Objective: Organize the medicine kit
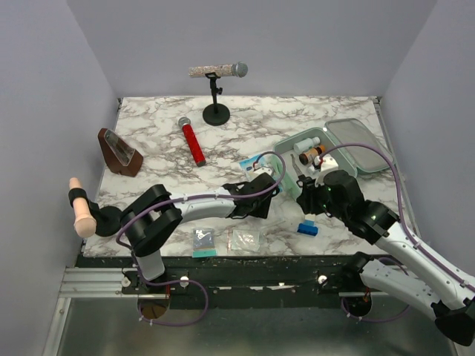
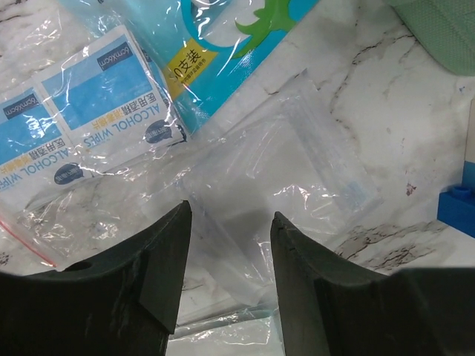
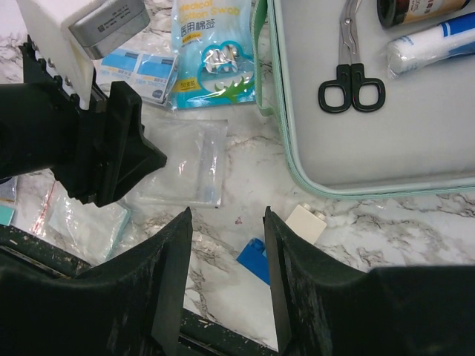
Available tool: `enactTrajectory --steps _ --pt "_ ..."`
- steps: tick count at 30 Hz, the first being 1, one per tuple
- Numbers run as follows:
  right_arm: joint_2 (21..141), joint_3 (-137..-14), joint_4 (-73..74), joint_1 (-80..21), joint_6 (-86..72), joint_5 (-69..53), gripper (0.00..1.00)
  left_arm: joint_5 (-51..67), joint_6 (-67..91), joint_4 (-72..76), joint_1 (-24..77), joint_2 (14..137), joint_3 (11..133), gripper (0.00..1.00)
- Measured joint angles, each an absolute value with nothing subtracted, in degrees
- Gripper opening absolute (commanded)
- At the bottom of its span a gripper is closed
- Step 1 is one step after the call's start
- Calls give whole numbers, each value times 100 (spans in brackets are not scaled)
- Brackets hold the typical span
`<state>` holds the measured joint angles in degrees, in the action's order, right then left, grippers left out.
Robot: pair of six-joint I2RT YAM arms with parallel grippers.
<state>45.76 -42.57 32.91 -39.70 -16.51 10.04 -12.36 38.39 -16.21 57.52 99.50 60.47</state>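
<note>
The mint-green medicine kit (image 1: 360, 152) lies open at the right, and its tray (image 3: 386, 141) holds scissors (image 3: 351, 81), a brown bottle and a gauze roll. My left gripper (image 2: 230, 210) is open, its jaws either side of a clear plastic bag (image 2: 297, 170) on the table. Alcohol wipe packets (image 2: 89, 111) and a blue cotton swab packet (image 2: 215, 30) lie just beyond it. My right gripper (image 3: 227, 212) is open and empty, above the table near the kit's front corner. It shows in the top view (image 1: 306, 200) close to my left gripper (image 1: 274, 194).
A blue brick (image 3: 256, 259) and a white brick (image 3: 306, 222) lie under my right gripper. Two small packets (image 1: 204, 241) lie by the front edge. A red microphone (image 1: 191, 139), a microphone stand (image 1: 217, 111) and a brown wedge (image 1: 119, 152) stand at the back left.
</note>
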Motion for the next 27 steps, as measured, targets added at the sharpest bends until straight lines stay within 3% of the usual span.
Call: enactTrajectory --steps 7,15,27 --pt "4567 -4257 3291 -3970 -1651 1002 52 -1188 3859 -1625 5749 10204 6104 42" --pt "4525 -4257 3291 -3970 -1651 1002 52 -1157 3885 -1577 5749 10221 6128 0" --pt "4390 -4335 3380 -3970 -1721 1133 54 -1155 3883 -1813 5754 9131 5870 0"
